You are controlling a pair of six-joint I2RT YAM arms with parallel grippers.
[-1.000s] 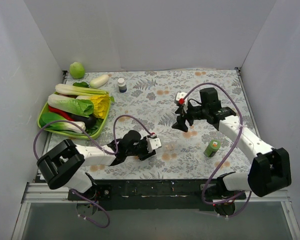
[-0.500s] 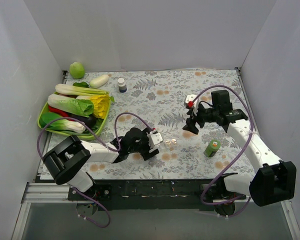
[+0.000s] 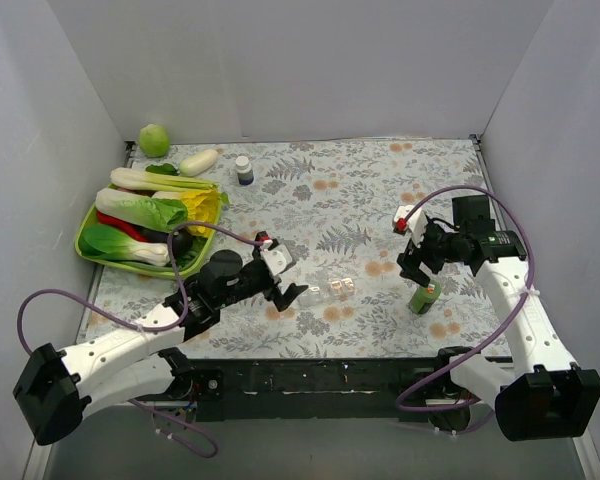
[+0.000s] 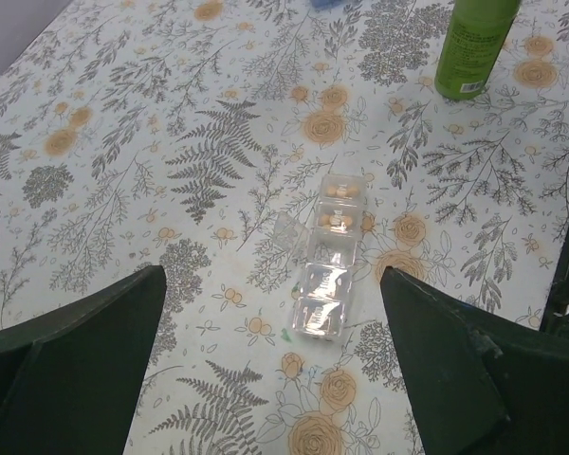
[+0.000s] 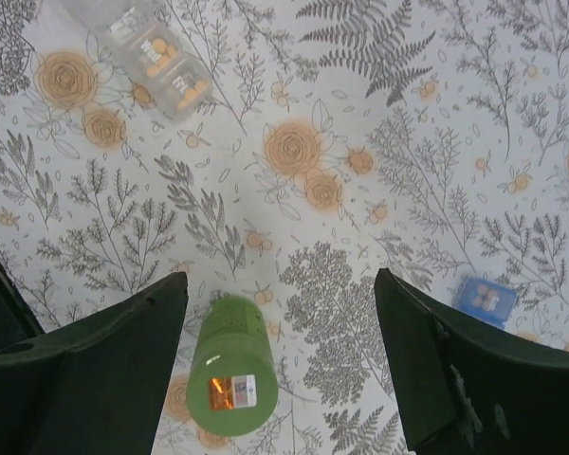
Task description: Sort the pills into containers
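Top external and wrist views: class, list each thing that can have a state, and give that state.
Clear plastic pill strip: one lid open, pills in two compartments.
Green cylindrical bottle: upright.
Dark blue white-capped bottle: upright, capped.
Left gripper: open, empty.
Right gripper: open, empty.

No legible text; green bottle [image 4: 474, 43] label print too blurred; cap sticker [image 5: 229, 391] unreadable.
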